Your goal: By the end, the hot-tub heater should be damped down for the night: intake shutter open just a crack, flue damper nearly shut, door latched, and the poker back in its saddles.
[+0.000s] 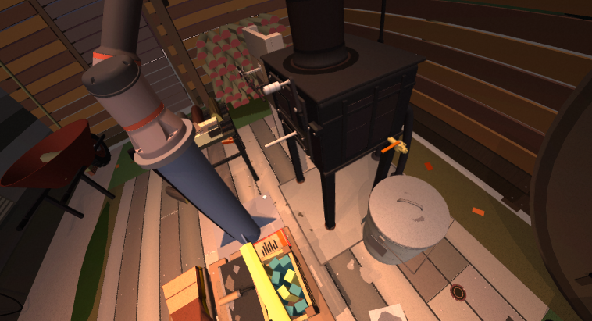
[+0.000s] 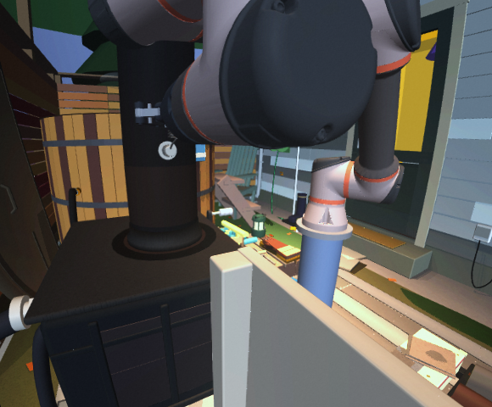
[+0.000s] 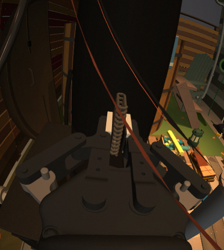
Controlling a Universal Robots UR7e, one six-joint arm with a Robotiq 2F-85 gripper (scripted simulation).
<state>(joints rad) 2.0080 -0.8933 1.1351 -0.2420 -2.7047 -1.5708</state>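
The coiled-spring damper handle (image 3: 119, 124) sticks out from the black flue pipe (image 3: 124, 52) and lies between my fingers. My gripper (image 3: 119, 137) has closed on that handle, high on the flue above the black heater (image 1: 343, 91). In the second side camera the grey handle (image 2: 147, 111) shows at the flue's side, with a round dial (image 2: 167, 150) below it. The heater door's white latch handle (image 1: 275, 87) and a white rod (image 1: 280, 139) project from its front. The poker and its saddles are not identifiable.
The flue pipe stands right in front of my wrist, and the heater's top (image 2: 119, 267) lies below. A lidded metal bucket (image 1: 403, 218) sits by the heater's legs, with a crate of blocks (image 1: 285, 282), a red wheelbarrow (image 1: 54, 154) and a log stack (image 1: 232, 67) around.
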